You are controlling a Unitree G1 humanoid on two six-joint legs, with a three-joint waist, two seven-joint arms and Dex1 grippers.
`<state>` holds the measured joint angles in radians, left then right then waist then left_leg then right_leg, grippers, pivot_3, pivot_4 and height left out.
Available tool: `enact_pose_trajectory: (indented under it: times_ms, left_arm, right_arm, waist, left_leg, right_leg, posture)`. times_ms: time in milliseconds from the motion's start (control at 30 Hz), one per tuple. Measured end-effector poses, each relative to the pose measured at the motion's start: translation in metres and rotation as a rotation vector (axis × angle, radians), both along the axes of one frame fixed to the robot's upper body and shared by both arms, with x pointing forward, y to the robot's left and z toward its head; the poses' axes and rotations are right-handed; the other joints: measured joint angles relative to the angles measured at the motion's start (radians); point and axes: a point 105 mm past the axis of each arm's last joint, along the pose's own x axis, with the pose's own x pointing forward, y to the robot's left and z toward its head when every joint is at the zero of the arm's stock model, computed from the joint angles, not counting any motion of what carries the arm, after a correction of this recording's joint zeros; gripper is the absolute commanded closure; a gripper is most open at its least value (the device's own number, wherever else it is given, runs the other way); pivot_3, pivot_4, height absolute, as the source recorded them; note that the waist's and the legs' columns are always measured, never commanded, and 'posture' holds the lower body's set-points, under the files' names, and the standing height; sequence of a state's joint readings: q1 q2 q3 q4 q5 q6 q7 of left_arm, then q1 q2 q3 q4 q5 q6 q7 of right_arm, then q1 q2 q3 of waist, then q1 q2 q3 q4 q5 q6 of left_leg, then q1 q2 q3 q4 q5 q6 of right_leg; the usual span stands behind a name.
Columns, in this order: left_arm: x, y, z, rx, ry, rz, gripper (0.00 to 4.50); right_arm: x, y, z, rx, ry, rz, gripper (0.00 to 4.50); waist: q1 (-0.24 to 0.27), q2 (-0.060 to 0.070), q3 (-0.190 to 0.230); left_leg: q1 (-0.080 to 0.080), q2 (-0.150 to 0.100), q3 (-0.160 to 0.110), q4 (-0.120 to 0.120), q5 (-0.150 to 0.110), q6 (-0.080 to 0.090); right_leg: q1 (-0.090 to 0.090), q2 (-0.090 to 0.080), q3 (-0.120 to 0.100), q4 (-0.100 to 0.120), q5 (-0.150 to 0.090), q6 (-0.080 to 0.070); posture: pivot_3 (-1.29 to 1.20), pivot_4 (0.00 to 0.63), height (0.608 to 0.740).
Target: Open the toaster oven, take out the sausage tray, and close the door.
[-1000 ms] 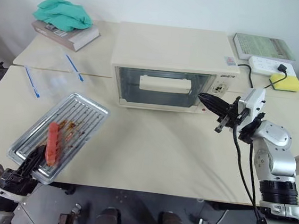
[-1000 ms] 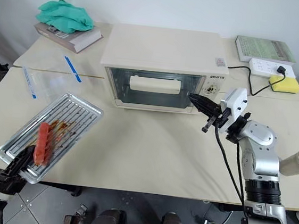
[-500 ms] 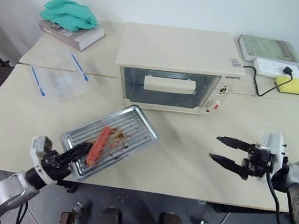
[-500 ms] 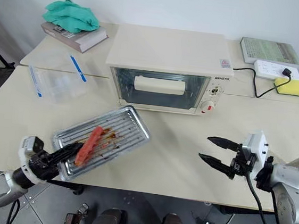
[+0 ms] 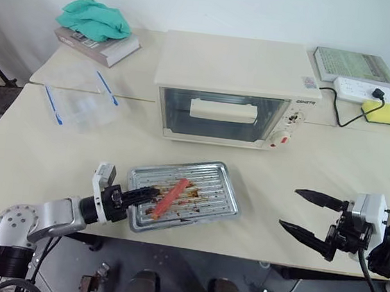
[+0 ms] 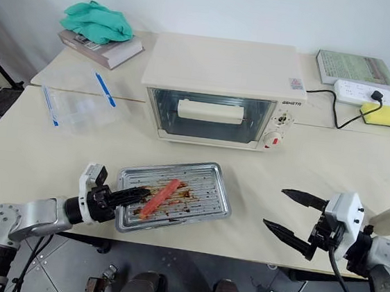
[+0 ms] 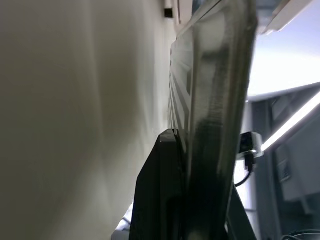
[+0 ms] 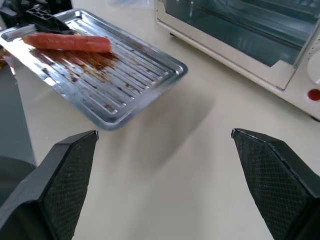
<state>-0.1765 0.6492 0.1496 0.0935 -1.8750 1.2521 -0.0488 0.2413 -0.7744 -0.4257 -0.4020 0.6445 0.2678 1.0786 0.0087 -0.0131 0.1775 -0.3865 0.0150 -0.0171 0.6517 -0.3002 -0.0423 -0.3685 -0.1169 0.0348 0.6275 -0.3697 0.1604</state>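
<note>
The pale beige table [image 5: 360, 163] carries the cream-white boxy toaster oven [image 5: 232, 87] at its middle rear, the clear glass door [image 5: 220, 116] with its cream bar handle shut flat against the front. Before the oven, near the table's front edge, lies the shallow silver metal sausage tray [image 5: 184, 195] with ribbed bottom and brown grease stains, one red sausage [image 5: 168, 198] lying slantwise in it. The left gripper [image 5: 142, 196] reaches in low from the robot's left, forearm nearly level over the table edge, its black fingers clamped on the tray's left rim (the left wrist view shows the rim pinched edge-on between them). The right gripper [image 5: 308, 215] hangs over the table's front right, pointing toward the tray but well apart from it, its two fingers spread wide with nothing between them. At rear left sits a clear plastic box with blue clips [image 5: 81, 103].
</note>
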Motion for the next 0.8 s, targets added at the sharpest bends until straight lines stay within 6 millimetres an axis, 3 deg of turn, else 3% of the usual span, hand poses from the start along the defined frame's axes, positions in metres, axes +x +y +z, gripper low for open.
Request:
enact_pose_trajectory:
  times_ms: [300,400,567,800]
  left_arm:
    - [0.005,-0.007,-0.007,0.078,-0.002,-0.037,4.5]
    - [0.008,-0.01,-0.012,0.132,-0.011,-0.026,3.89]
    - [0.011,-0.009,-0.022,0.203,-0.013,-0.003,2.42]
    - [0.016,-0.001,-0.011,0.217,-0.153,0.015,0.47]
  right_arm:
    - [-0.006,-0.002,-0.002,-0.001,0.008,-0.029,0.03]
    - [-0.008,-0.002,-0.003,0.004,0.009,-0.036,0.0]
    - [-0.01,-0.006,-0.001,0.002,0.0,-0.054,0.0]
    - [-0.013,-0.002,0.0,0.012,-0.005,-0.05,0.0]
  waist:
    - [0.015,0.001,0.0]
    - [0.015,0.004,-0.001]
    - [0.012,0.004,-0.001]
    - [0.012,0.004,-0.001]
  left_leg:
    - [0.015,0.0,0.001,-0.003,0.0,0.0]
    - [0.019,0.0,0.001,-0.004,-0.001,0.001]
    - [0.019,0.0,0.001,-0.004,-0.001,0.0]
    - [0.02,0.001,0.003,-0.005,-0.002,-0.001]
  right_leg:
    - [0.017,0.0,-0.001,-0.005,0.0,0.0]
    - [0.023,0.0,-0.003,-0.008,0.0,0.0]
    - [0.023,0.0,-0.004,-0.009,0.0,0.0]
    - [0.025,0.001,-0.006,-0.01,0.0,-0.001]
  posture:
    - [0.0,0.15,0.74]
    - [0.0,0.15,0.74]
    - [0.0,0.15,0.74]
    - [0.0,0.15,0.74]
